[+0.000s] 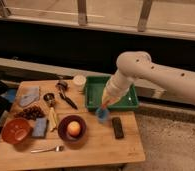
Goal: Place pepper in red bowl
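Observation:
My gripper [105, 105] hangs over the table's middle right, at the front left corner of the green tray [125, 103]. A small orange-red piece, the pepper [107, 104], shows at its tip, and the gripper looks shut on it, just above a small blue cup [101, 115]. The red bowl [16, 130] sits at the table's front left corner, far from the gripper, with faint dark marks inside.
A maroon bowl [66, 134] holding a round yellow-orange fruit [74, 128] stands between the gripper and the red bowl. A black remote [118, 127], fork [46, 148], blue sponge [40, 127], dark grapes [31, 112], utensils [66, 98] and white cup [79, 81] also lie on the table.

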Robot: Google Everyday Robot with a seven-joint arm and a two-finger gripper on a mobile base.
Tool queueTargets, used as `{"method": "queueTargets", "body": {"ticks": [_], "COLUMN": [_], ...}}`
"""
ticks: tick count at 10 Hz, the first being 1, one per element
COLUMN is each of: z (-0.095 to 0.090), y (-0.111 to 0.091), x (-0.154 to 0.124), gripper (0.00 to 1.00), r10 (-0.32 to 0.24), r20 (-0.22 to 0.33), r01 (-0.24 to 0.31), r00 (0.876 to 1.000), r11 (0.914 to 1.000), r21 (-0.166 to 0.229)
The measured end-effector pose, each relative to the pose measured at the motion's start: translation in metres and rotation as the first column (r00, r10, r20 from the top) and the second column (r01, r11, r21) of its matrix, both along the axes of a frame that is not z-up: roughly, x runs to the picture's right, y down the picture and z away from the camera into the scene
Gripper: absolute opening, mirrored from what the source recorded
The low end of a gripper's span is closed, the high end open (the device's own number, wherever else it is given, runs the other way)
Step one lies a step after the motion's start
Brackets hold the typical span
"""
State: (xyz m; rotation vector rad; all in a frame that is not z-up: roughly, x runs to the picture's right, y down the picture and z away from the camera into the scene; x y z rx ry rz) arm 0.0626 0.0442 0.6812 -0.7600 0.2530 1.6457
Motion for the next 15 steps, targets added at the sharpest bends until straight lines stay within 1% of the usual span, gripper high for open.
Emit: {"method": "queueTargets", "body": {"ticks": [1, 2, 3, 4, 5, 6, 7, 8, 13, 14, 15], "z": [-0.01, -0.014, -0.015, -0.013, -0.012, -0.009, -0.009, -0.009, -0.009, -0.009, -0.011], "y": [-0.012, -0.021, -0.029, -0.04, -0.047, -0.055, -0.062, -0.063, -0.063, -0.063, -0.063], "x": [-0.008, -0.019, -0.036, -0.061, -0.08, -0.105, -0.13, -0.134, -0.131, -0.134, -0.14], "gripper": [0.0, 0.0, 0.0, 0.0, 0.0, 0.0, 0.0, 0.0, 0.0, 0.0, 0.0], "r10": [-0.014, -0.023, -0.032, -0.047, -0.056, -0.077, -0.106, -0.112, -0.111, -0.119, -0.143], "r20": [0.027, 0.058, 0.102, 0.162, 0.203, 0.254, 0.305, 0.313, 0.31, 0.31, 0.32], "r01": [0.013, 0.019, 0.025, 0.032, 0.036, 0.051, 0.076, 0.081, 0.08, 0.088, 0.109], "r00": [1.0, 0.998, 0.994, 0.986, 0.978, 0.964, 0.946, 0.943, 0.944, 0.943, 0.937], "r11": [0.9993, 0.9983, 0.9968, 0.995, 0.9942, 0.9933, 0.991, 0.9905, 0.9907, 0.9898, 0.9865], "r21": [0.034, 0.055, 0.076, 0.095, 0.101, 0.104, 0.11, 0.111, 0.11, 0.112, 0.122]}}
